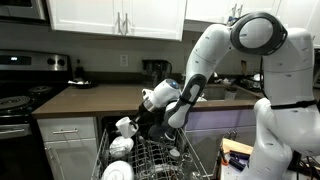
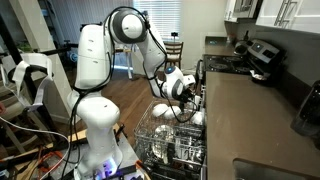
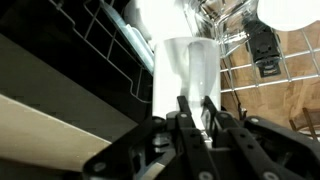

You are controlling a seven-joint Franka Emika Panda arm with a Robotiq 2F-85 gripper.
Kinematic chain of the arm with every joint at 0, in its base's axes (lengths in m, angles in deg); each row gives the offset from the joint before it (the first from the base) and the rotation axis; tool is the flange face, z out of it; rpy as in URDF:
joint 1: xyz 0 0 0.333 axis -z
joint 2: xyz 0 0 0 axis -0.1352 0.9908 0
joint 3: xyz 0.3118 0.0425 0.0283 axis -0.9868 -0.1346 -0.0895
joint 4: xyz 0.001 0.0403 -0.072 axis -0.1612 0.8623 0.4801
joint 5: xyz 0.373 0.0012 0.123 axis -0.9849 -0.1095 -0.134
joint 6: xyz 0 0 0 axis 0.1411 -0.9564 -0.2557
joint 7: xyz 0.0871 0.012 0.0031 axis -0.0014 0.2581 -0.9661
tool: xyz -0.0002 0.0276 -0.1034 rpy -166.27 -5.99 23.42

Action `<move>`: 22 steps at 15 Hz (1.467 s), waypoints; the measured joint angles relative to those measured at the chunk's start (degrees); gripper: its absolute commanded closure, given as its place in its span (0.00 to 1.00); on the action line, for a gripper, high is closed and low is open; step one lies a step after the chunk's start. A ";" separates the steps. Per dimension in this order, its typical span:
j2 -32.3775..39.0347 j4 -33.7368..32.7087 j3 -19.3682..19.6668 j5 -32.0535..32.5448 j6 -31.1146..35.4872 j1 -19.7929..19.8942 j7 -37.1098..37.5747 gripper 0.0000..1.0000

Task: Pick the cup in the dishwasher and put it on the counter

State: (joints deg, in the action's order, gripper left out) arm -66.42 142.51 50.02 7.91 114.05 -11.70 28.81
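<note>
Gripper: the gripper (image 3: pixel 198 108) is pinching down narrow, and in the wrist view its black fingers (image 3: pixel 185 112) are clamping the handle of the cup (image 3: pixel 188 68).
Cup: it is hanging in that grip, low in the open dishwasher (image 1: pixel 190 140), at the left side of the opening in an exterior view. I cannot tell whether it is clearing the wires.
Rack: the grey wire rack (image 2: pixel 165 140) is standing pulled out under the cup, with a white bowl (image 1: pixel 120 147) and a white plate (image 1: pixel 117 171) sitting near its left end.
Counter: the dark brown counter (image 1: pixel 95 98) is running just above and behind the cup.
Arm: the white arm (image 1: pixel 205 60) is reaching down from the right, bending toward the rack.
Stove: the black-topped stove (image 1: pixel 20 100) is sitting at the far left, well apart.
</note>
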 measured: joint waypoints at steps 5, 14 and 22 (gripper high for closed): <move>-2.23 -1.41 -0.94 0.00 -0.02 0.00 -0.02 0.94; -5.35 -4.20 -1.40 -0.66 -0.07 0.05 -0.03 0.94; -5.33 -8.06 0.84 -5.73 -0.17 -0.21 -0.94 0.94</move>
State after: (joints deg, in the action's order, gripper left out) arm -71.75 134.45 50.87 2.18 113.88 -11.92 27.87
